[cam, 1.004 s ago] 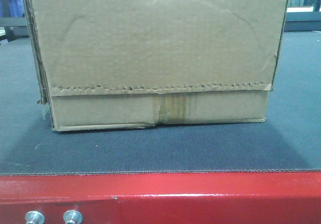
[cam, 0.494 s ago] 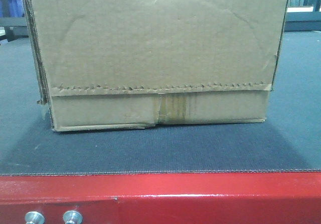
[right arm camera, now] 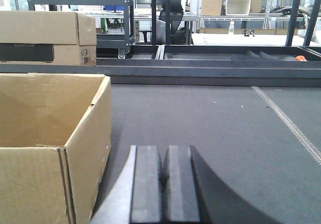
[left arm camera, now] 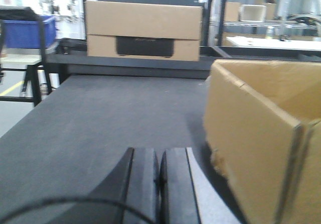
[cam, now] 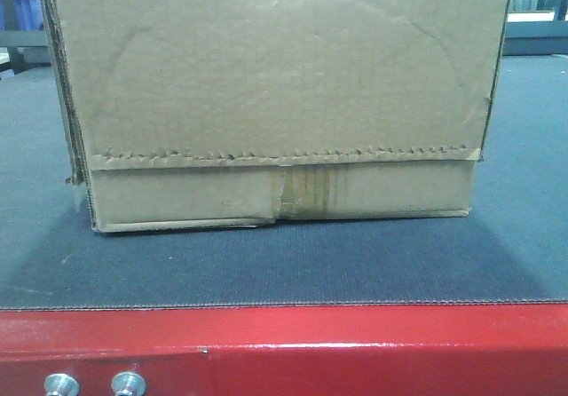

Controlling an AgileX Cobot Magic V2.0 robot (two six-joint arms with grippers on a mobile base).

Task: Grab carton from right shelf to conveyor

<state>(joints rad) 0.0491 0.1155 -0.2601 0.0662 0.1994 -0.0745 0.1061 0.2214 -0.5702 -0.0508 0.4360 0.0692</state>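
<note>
The carton [cam: 275, 94], brown corrugated cardboard with a serrated tape strip and a stain at its bottom middle, stands on the dark grey conveyor belt [cam: 293, 267] behind the red front frame [cam: 355, 347]. In the left wrist view the open-topped carton [left arm camera: 261, 133] is to the right of my left gripper [left arm camera: 159, 156], which is shut and empty, a small gap from the carton's wall. In the right wrist view the carton [right arm camera: 55, 133] is to the left of my right gripper [right arm camera: 163, 151], also shut and empty, close beside it. The right shelf is out of view.
Another cardboard box [left arm camera: 144, 30] with a black label sits beyond the belt's far edge; it also shows in the right wrist view [right arm camera: 47, 38]. A blue bin [left arm camera: 27, 32] stands at far left. Dark rails [right arm camera: 210, 66] and tables lie behind the belt.
</note>
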